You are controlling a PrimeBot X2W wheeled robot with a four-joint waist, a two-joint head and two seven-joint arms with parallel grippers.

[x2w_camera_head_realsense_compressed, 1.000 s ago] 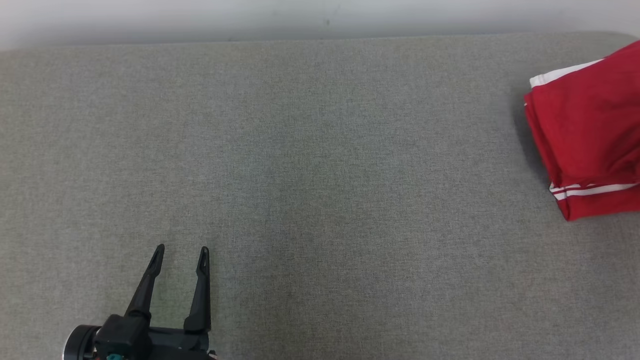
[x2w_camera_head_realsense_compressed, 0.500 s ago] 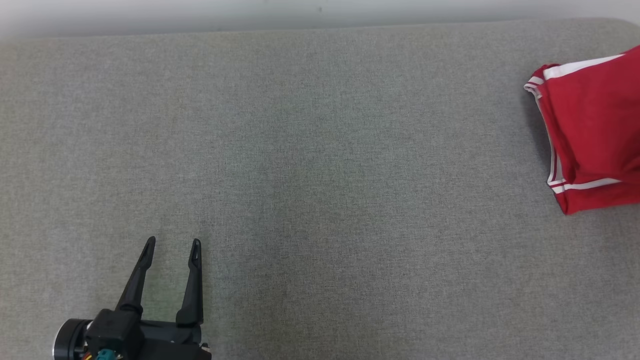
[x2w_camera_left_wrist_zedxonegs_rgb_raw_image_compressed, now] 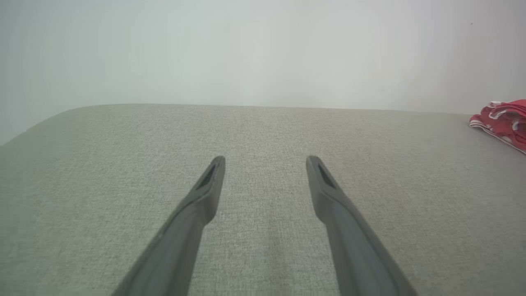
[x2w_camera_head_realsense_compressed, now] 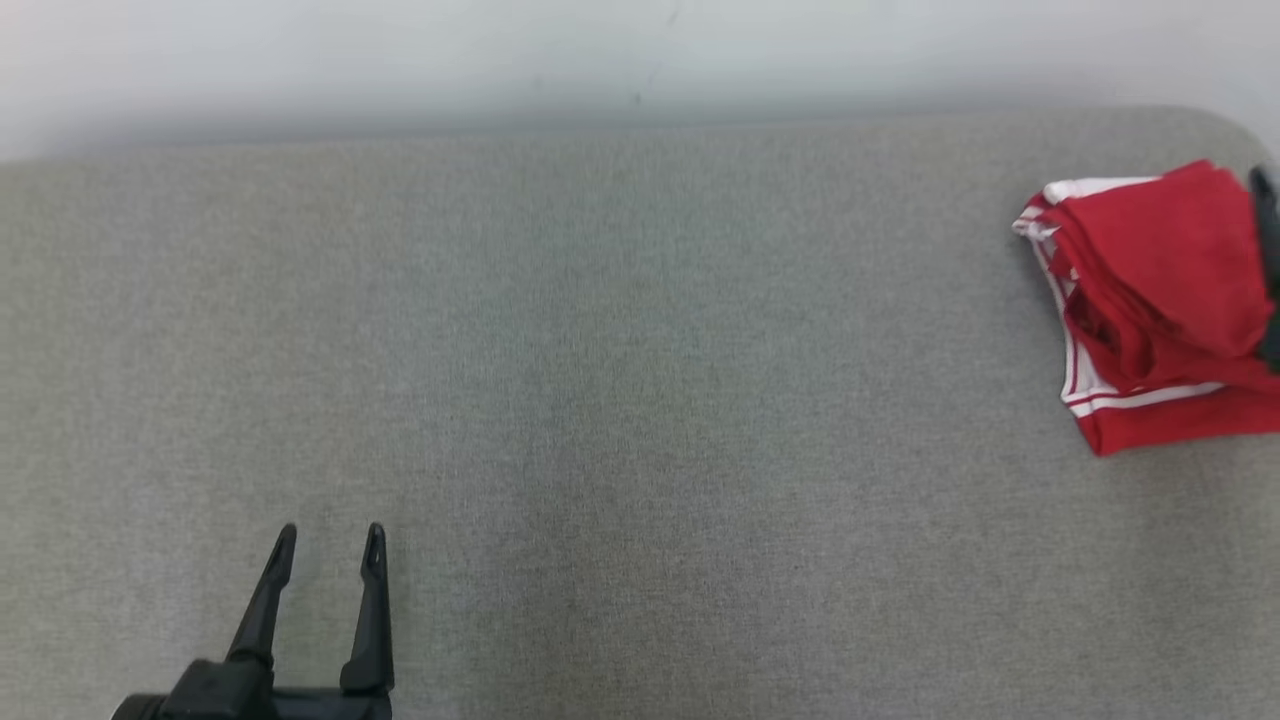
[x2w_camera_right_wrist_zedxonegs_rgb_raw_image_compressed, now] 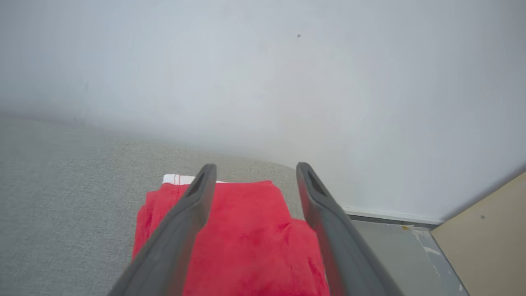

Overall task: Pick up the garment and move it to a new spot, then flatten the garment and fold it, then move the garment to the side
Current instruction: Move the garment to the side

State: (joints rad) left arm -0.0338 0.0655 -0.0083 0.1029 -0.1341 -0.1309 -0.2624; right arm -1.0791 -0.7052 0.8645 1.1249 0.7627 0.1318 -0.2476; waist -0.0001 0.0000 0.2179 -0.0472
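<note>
The garment (x2w_camera_head_realsense_compressed: 1150, 270), red with white stripes, lies folded and slightly rumpled at the far right of the grey padded table (x2w_camera_head_realsense_compressed: 640, 400). In the right wrist view my right gripper (x2w_camera_right_wrist_zedxonegs_rgb_raw_image_compressed: 254, 170) stands open just above the garment (x2w_camera_right_wrist_zedxonegs_rgb_raw_image_compressed: 246, 238), with nothing between its fingers. A dark sliver of one of its fingers (x2w_camera_head_realsense_compressed: 1268, 250) shows at the head view's right edge. My left gripper (x2w_camera_head_realsense_compressed: 330, 545) is open and holds nothing at the lower left, far from the garment. Seen from the left wrist, the left gripper (x2w_camera_left_wrist_zedxonegs_rgb_raw_image_compressed: 266, 162) points over bare table, and the garment (x2w_camera_left_wrist_zedxonegs_rgb_raw_image_compressed: 503, 117) lies far right.
A pale wall (x2w_camera_head_realsense_compressed: 640, 60) runs along the table's far edge. The garment sits close to the table's rounded right corner (x2w_camera_head_realsense_compressed: 1225, 130). Beyond that edge, the right wrist view shows grey floor (x2w_camera_right_wrist_zedxonegs_rgb_raw_image_compressed: 394, 242) and a beige panel (x2w_camera_right_wrist_zedxonegs_rgb_raw_image_compressed: 485, 230).
The garment has sunk into a more bunched pile on the table, released by my right gripper. The head camera has tilted, shifting the whole picture down. The left gripper stays open.
</note>
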